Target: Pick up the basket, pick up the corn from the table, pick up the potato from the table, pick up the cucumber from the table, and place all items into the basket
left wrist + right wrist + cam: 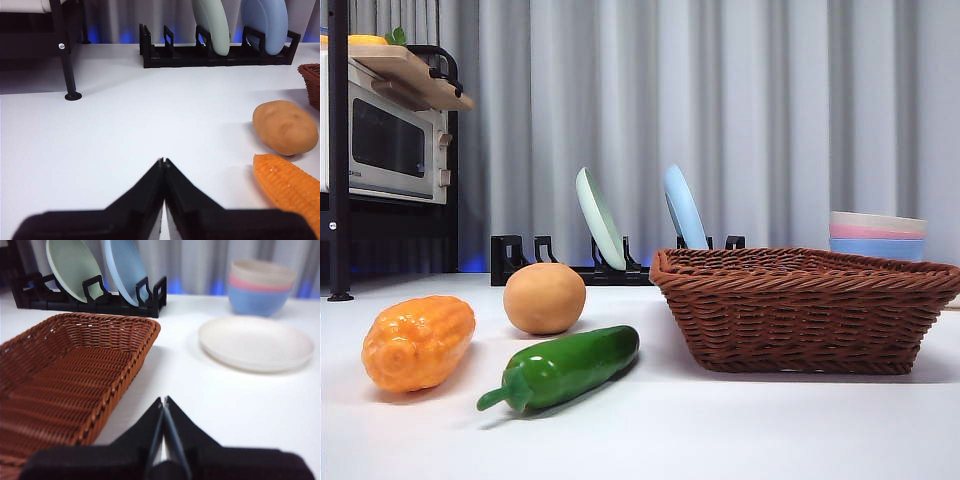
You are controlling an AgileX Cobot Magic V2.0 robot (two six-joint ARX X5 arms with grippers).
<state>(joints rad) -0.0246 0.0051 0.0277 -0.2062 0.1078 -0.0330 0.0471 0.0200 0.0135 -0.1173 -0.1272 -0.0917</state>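
Note:
The brown wicker basket [805, 310] stands empty on the white table [720, 430] at the right; it also shows in the right wrist view [65, 375]. The orange corn [418, 342] lies at the left, the tan potato [544, 298] behind it, the green cucumber [563, 367] in front between corn and basket. My left gripper [163, 162] is shut and empty, left of the potato [285, 127] and corn [290, 187]. My right gripper [163, 401] is shut and empty, beside the basket's right rim. Neither arm shows in the front view.
A black dish rack [610, 265] with a green plate [600, 218] and a blue plate [684, 208] stands at the back. Stacked pastel bowls [262, 287] and a white plate [256, 343] sit right of the basket. A microwave on a shelf [385, 145] is at the far left.

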